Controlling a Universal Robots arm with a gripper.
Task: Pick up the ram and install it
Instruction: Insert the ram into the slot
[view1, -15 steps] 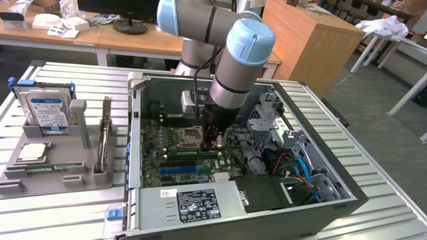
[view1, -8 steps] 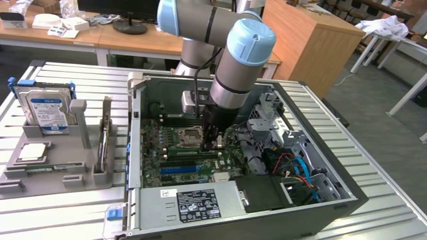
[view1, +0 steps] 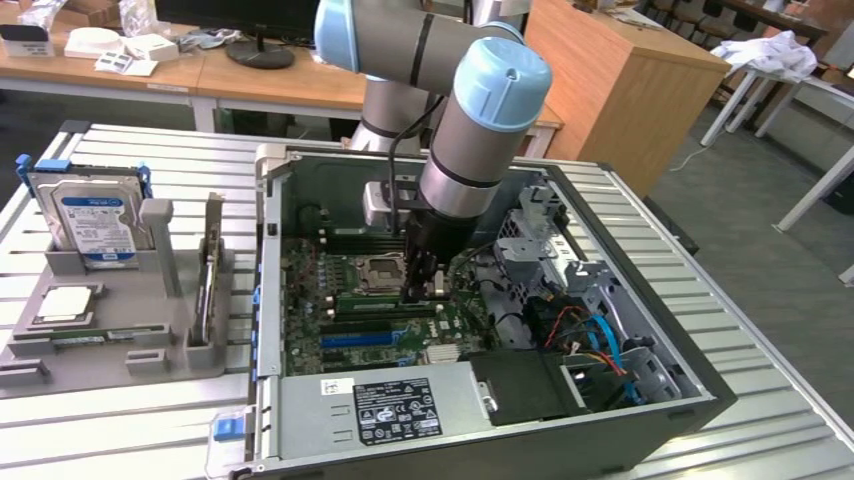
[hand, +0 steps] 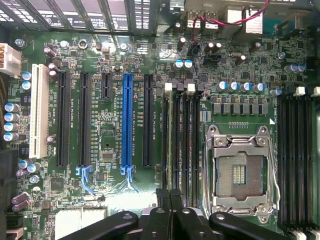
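The hand is hanging pinched shut over the memory slots beside the CPU socket. The ram seems to be standing edge-up in the slot just ahead, lying lengthwise away from the hand.

Bright even rm light, glare patch on motherboard, soft shadows

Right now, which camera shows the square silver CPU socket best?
The wrist view. It looks straight down on the CPU socket, so its metal frame and the contacts inside are plain. In the exterior view the socket is small and seen at a slant, inside the computer case beside the robot arm.
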